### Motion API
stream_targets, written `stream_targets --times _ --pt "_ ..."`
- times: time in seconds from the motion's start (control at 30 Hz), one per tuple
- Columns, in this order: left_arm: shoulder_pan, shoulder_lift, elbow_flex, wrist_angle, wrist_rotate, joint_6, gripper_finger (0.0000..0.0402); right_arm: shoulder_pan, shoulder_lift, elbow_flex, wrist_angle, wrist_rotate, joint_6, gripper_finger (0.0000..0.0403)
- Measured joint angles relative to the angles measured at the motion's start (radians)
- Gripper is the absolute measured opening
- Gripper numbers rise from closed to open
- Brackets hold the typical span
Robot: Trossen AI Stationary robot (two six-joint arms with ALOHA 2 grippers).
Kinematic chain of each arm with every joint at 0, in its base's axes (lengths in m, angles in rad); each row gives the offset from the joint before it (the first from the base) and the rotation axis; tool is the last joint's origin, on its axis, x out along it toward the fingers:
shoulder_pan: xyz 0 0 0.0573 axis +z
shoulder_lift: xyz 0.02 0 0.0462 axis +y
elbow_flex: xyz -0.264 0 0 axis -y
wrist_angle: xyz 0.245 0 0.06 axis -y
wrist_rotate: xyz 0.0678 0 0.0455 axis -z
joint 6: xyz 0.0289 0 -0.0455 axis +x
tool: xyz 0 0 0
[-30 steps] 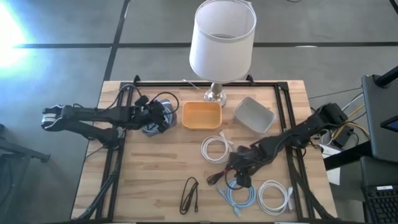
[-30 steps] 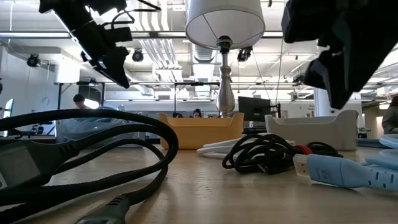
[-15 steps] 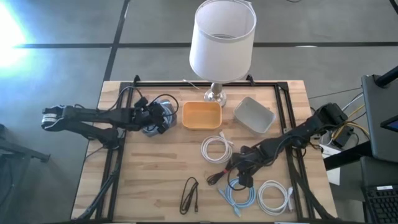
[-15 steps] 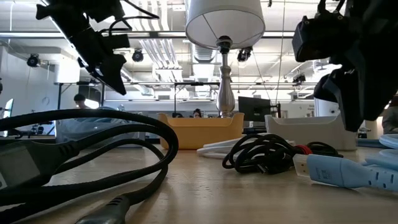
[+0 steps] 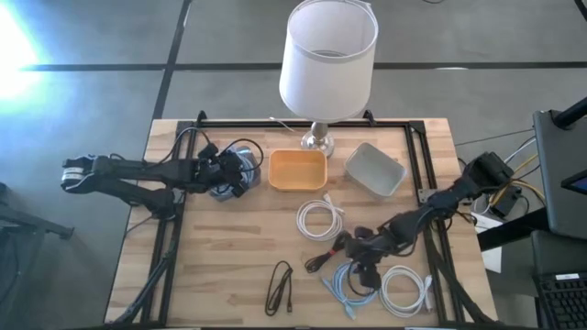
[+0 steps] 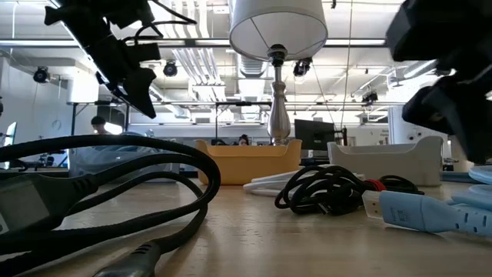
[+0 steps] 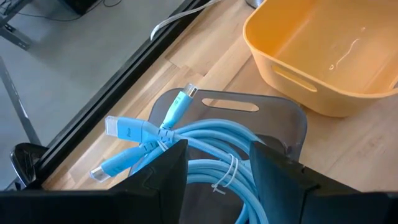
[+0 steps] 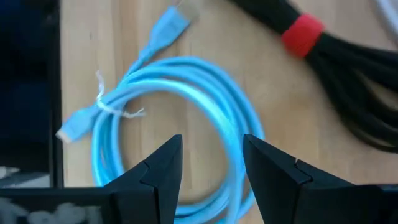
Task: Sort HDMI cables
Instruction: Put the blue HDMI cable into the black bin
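1. High view: right gripper (image 5: 365,268) is reached low over a light blue cable (image 5: 350,286); black bundle (image 5: 328,253) just beside it could be snagged.
2. Left wrist view: left gripper (image 7: 217,163) is parted, empty, over blue cables (image 7: 205,158) on a grey tray (image 7: 273,115).
3. Right wrist view: fingers (image 8: 163,163) are spread, straddling the blue loop (image 8: 186,93); only one strand may be pinched.

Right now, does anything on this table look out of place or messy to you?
Mostly the table lamp, standing among cable-sorting trays. The light blue cable, white cables and black cable lie scattered on the wood, while the orange tray and grey tray look empty.
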Motion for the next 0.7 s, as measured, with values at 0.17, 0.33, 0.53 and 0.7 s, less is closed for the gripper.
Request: stream_targets --times 0.17,0.33,0.53,0.7 --pt "0.000 0.000 0.000 0.001 0.000 0.000 0.0177 0.026 0.001 -0.018 0.004 0.069 -0.009 0.0164" --pt "0.000 0.000 0.000 0.001 0.000 0.000 0.0177 0.029 0.001 -0.048 0.017 0.084 -0.009 0.0164" --pt "0.000 0.000 0.000 0.001 0.000 0.000 0.0177 0.029 0.001 -0.102 0.054 0.089 -0.012 0.0158" --pt "0.000 0.000 0.000 0.001 0.000 0.000 0.0177 0.029 0.001 -0.145 0.131 0.114 -0.059 0.0131"
